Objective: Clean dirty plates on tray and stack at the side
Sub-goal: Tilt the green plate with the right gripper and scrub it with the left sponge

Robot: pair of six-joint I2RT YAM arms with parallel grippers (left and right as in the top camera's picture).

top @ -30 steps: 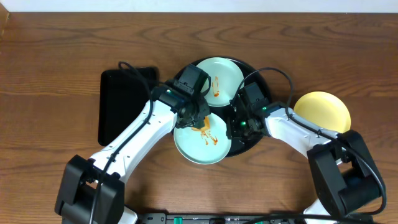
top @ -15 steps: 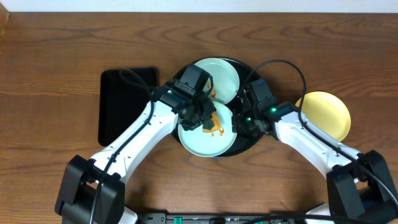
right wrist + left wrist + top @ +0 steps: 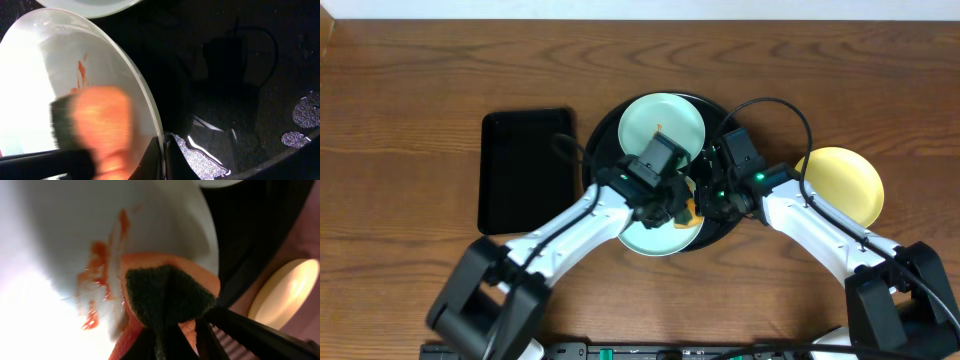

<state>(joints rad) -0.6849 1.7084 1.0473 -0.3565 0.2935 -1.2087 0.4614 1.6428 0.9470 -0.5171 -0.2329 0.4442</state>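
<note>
My right gripper (image 3: 703, 205) is shut on the right rim of a mint-blue plate (image 3: 655, 238) smeared with orange-red sauce and holds it tilted over the front of the round black tray (image 3: 603, 135). The pinch shows in the right wrist view (image 3: 162, 149) on the plate's rim (image 3: 145, 100). My left gripper (image 3: 672, 200) is shut on an orange sponge with a dark green pad (image 3: 170, 292) and presses it against that plate (image 3: 75, 225) beside the sauce. A second mint-blue plate (image 3: 662, 122) lies at the tray's back. The pale yellow plate (image 3: 840, 183) lies on the table to the right.
A smaller rectangular black tray (image 3: 525, 168) lies left of the round tray. The round tray's floor (image 3: 240, 75) is wet and shiny. Both arms cross over the tray's front half, and cables loop above it.
My left gripper has moved the sponge right and toward the front across the held plate. The plate has shifted slightly right. The right arm has stayed almost still for the last half second.
</note>
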